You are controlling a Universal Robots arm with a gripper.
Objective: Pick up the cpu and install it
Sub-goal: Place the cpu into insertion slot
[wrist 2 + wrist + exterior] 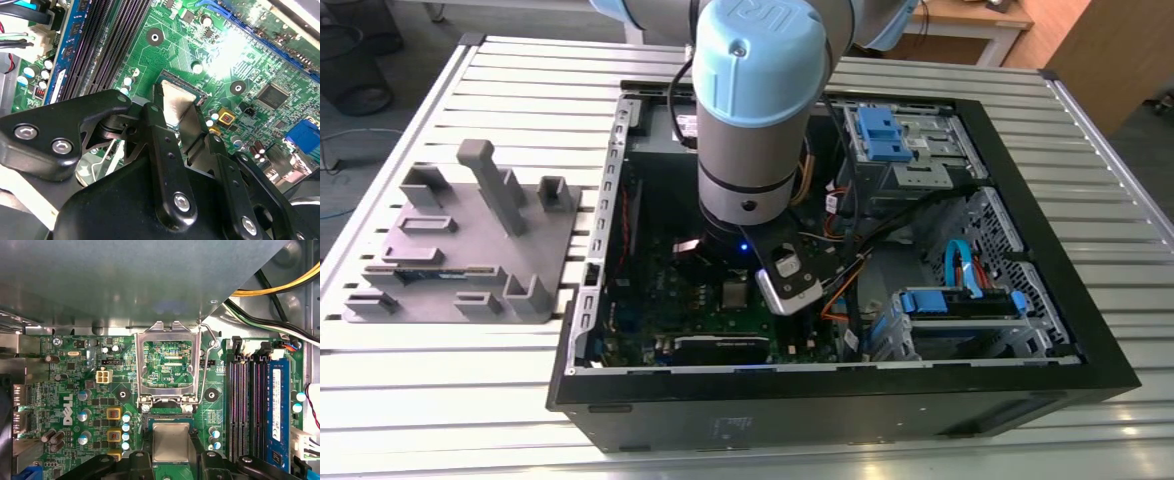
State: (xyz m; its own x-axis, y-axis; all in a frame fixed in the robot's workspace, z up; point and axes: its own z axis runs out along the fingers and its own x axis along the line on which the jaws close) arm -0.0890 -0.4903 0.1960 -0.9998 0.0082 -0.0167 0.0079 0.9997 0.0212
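Note:
The cpu (171, 441) is a small square chip with a shiny silver top. It lies level in or just over the open socket (146, 426) of the green motherboard (75, 390); I cannot tell whether it is seated. My gripper (174, 112) is shut on it, with a black finger (156, 135) against each side of the chip (176, 100). In the exterior view the arm (754, 100) reaches straight down into the open computer case (854, 400), and the chip (736, 293) shows as a pale square below the wrist.
The socket's silver load frame (165, 330) is flipped open beside the cpu, with its lever (214, 347) raised. Dark memory slots (245, 405) and a blue memory stick (277, 410) run alongside. Cables (280, 290) cross nearby. A grey fixture (460, 240) sits on the table at the exterior view's left.

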